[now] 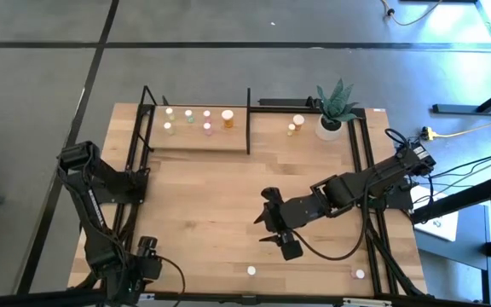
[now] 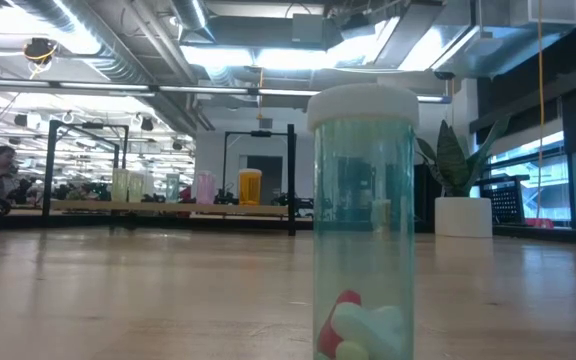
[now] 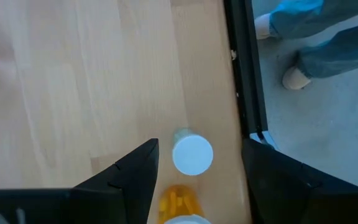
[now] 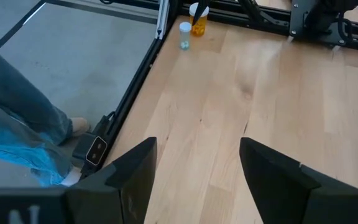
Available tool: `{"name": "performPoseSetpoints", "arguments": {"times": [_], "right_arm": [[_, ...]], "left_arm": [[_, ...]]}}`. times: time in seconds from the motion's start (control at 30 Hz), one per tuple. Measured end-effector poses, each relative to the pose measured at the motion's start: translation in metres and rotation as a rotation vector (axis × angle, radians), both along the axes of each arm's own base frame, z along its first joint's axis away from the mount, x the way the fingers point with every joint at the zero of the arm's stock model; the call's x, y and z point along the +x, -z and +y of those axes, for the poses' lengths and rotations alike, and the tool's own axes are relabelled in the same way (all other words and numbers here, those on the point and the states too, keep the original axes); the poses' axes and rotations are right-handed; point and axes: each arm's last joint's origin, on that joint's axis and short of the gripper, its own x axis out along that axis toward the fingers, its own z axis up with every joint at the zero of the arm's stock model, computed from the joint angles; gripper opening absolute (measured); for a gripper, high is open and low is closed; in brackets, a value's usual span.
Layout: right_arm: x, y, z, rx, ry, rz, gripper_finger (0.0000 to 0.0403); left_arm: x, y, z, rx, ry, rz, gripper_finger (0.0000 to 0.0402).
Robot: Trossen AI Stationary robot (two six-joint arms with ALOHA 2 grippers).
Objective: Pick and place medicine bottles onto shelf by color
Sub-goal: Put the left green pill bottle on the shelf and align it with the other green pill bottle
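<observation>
Right gripper [image 1: 273, 228] hangs over mid-table, fingers spread wide, empty; left gripper [image 3: 194, 177] parted above a clear white-capped bottle [image 3: 192, 154] beside an orange bottle [image 3: 179, 200] near the table edge [image 3: 235, 93].

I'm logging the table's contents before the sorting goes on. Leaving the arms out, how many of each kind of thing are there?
Medicine bottles: 12 (10 in the high view, 2 more by the left gripper, seen only in the wrist views)
Shelf: 1
Potted plant: 1
Total: 14
</observation>
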Motion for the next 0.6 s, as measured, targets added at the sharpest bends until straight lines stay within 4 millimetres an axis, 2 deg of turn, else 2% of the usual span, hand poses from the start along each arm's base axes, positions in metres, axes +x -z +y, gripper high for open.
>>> {"name": "performPoseSetpoints", "arguments": {"times": [0.3, 0.6], "right_arm": [[0.000, 0.000, -0.001, -0.015, -0.011, -0.005, 0.0231], [0.000, 0.000, -0.001, -0.017, -0.010, -0.006, 0.0231]], "left_arm": [[0.002, 0.018, -0.006, 0.059, 0.002, 0.028, 0.0222], [0.002, 0.021, -0.007, 0.065, -0.009, 0.034, 0.0222]]}}
